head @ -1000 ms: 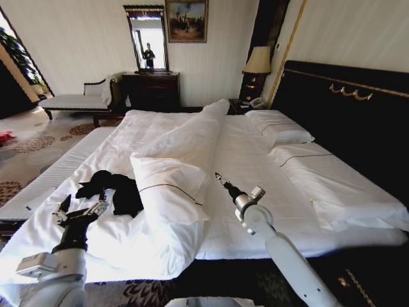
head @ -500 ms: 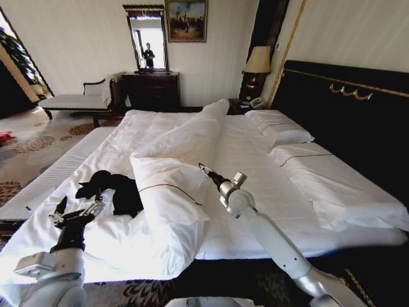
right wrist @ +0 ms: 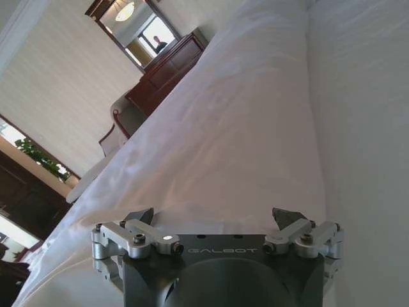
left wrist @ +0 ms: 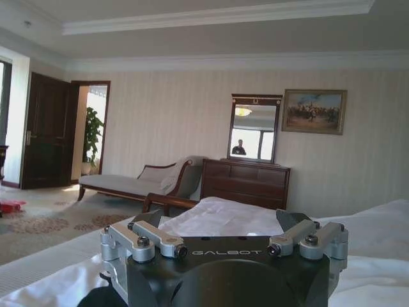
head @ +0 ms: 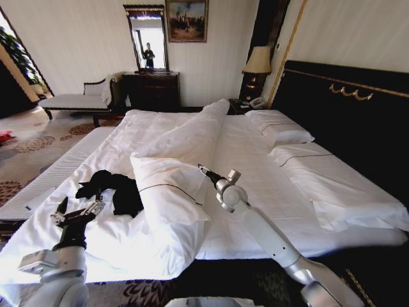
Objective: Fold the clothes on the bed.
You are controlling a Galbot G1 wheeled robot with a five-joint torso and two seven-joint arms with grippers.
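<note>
While the T-shirt (head: 110,190) lies crumpled near the bed's (head: 249,211) left edge, we are at approach | left gripper (head: 78,211) spread, empty, just short of it | right gripper (head: 203,171) spread over the pillow (head: 167,192) | next: reach, grasp, spread flat.

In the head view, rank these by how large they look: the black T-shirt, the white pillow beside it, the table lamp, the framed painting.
1. White pillow with dark piping.
2. Crumpled black T-shirt.
3. Framed painting and cream-shaded table lamp: similar, and both far from the camera, so unranked.
</note>
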